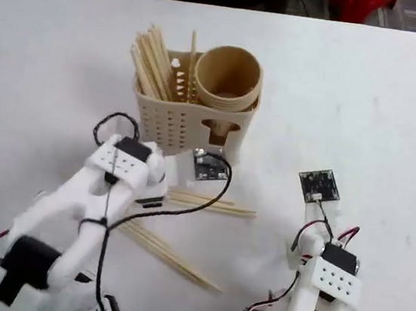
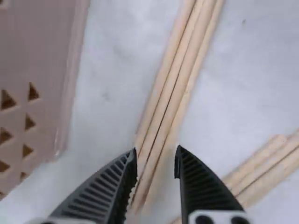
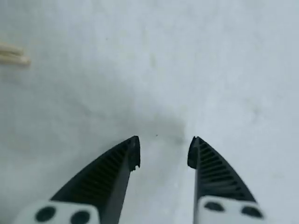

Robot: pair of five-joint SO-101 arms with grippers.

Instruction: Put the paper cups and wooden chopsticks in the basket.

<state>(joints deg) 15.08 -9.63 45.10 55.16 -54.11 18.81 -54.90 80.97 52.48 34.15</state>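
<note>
Black ribbed left gripper, jaws spread, straddles pale wooden chopsticks beside the beige perforated plastic basket; right gripper gapes above white table.

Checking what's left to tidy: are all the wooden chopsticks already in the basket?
No, two loose groups of chopsticks lie on the table in front of the basket.

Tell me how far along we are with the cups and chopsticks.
Done: paper cups and many chopsticks stand in the basket. Now: left gripper, fingers open, straddles a bundle beside the basket. Left: that bundle and a second bundle nearer the arms. Right gripper hangs open over the table.
</note>
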